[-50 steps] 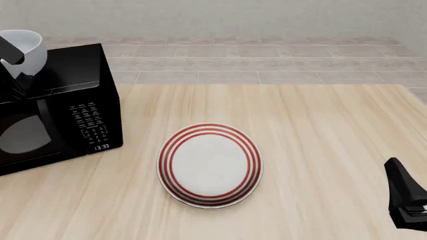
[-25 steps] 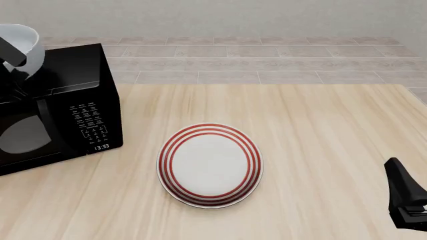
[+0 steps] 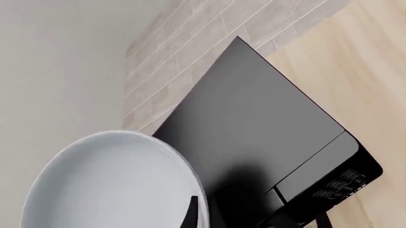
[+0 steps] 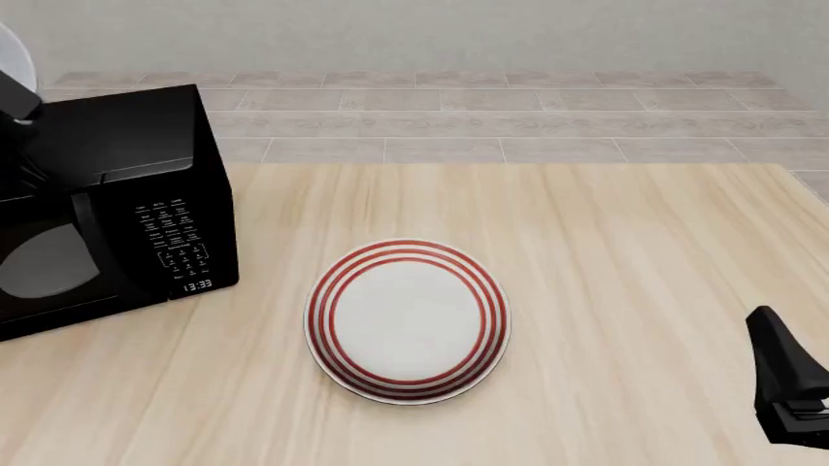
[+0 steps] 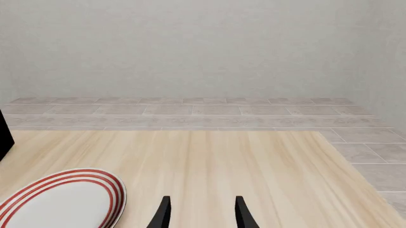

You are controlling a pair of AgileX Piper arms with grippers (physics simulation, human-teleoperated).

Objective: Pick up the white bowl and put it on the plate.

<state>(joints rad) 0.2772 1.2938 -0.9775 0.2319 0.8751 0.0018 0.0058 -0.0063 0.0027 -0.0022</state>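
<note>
The white bowl (image 3: 108, 185) is held up above the black microwave, and my left gripper (image 3: 197, 216) is shut on its rim. In the front view only a sliver of the bowl (image 4: 7, 49) shows at the far left edge, with the left gripper (image 4: 14, 97) dark below it. The plate (image 4: 408, 320), white with red rings, lies flat in the middle of the table and is bare. It also shows at a corner of the right wrist view, plate (image 5: 60, 199). My right gripper (image 5: 201, 213) stands open over bare table right of the plate, low at the front view's right edge (image 4: 778, 359).
A black microwave (image 4: 116, 204) fills the table's left side, its top (image 3: 254, 137) directly under the raised bowl. The wooden table (image 4: 622, 252) ends at a tiled floor strip and a grey wall behind.
The left gripper has carried the bowl up and to the left, so it has nearly left the front view. The plate and the right gripper have stayed still.
</note>
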